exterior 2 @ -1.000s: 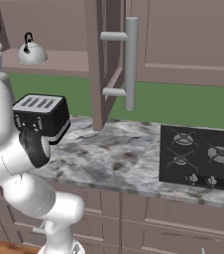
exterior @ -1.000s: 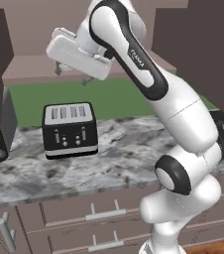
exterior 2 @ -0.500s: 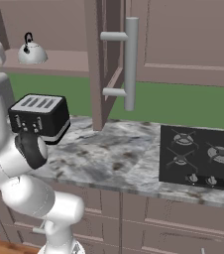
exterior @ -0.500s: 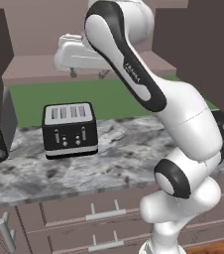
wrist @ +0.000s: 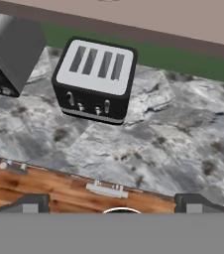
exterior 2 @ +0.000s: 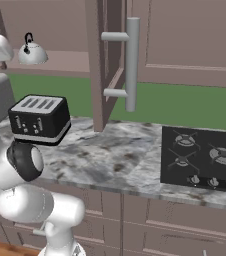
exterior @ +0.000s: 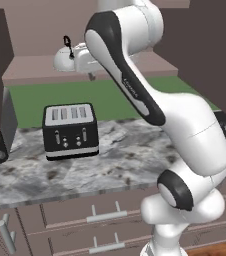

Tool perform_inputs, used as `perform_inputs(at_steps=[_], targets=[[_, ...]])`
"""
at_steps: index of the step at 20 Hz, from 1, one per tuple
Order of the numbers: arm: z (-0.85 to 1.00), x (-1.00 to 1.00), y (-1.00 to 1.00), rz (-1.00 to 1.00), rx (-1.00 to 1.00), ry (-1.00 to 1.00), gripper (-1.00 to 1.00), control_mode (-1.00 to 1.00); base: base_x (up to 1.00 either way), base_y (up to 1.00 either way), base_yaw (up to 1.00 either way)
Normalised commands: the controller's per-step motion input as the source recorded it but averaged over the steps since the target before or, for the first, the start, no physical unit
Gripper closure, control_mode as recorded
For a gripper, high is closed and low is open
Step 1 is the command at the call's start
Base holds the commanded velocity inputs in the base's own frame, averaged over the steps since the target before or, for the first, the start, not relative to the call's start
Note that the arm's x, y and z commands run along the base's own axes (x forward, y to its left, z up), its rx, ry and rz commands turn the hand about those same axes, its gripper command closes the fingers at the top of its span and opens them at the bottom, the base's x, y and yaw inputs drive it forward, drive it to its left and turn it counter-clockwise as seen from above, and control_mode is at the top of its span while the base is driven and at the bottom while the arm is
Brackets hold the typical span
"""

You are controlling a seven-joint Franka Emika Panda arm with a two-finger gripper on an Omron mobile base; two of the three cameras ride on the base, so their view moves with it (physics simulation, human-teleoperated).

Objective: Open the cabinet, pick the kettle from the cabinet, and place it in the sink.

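The cabinet stands open, and its shelf [exterior: 30, 70] carries the small white-silver kettle [exterior: 63, 58] with a thin black arched handle. In the right base view the kettle [exterior 2: 32, 53] sits left of the swung-out door [exterior 2: 104, 60] and its long grey bar handle [exterior 2: 131, 64]. My gripper [exterior: 91, 76] hangs just right of the kettle at shelf height, pointing down, and touches nothing. In the hand view its tips [wrist: 112, 201] are far apart, so it is open and empty, looking down on the counter. The sink is out of view.
A black four-slot toaster [exterior: 69, 131] stands on the grey marbled counter [exterior: 125, 160] below the shelf. A grey appliance [wrist: 10, 49] sits to its left. A black stovetop [exterior 2: 205, 157] lies at the right. Drawers with horizontal handles [exterior: 105, 215] run under the counter.
The arm has drawn back from the open cabinet. The hand has shifted off the kettle, which now shows beside it. The kettle has not moved.
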Motion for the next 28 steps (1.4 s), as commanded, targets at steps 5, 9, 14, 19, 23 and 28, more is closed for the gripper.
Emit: perform_inputs(at_steps=[5, 9, 14, 19, 23, 28], targets=[[0.0, -0.01, -0.4, 0.0, -0.07, -0.1, -1.0, -1.0, 0.0, 0.0, 0.0], [0.0, 0.08, -0.24, 0.0, -0.02, -0.07, -1.0, -1.0, 0.0, 0.0, 0.0], [-0.03, 0.15, -0.07, 0.0, 0.0, -0.09, -1.0, -1.0, 0.0, 0.0, 0.0], [-0.1, 0.18, -0.02, 0.0, 0.0, -0.14, -1.0, -1.0, 0.0, 0.0, 0.0], [-0.1, 0.25, 0.0, 0.01, 0.0, -0.15, -1.0, -1.0, 0.0, 0.0, 0.0], [-0.03, 0.38, 0.0, 0.0, 0.01, -0.14, -1.0, -1.0, 0.0, 0.0, 0.0]])
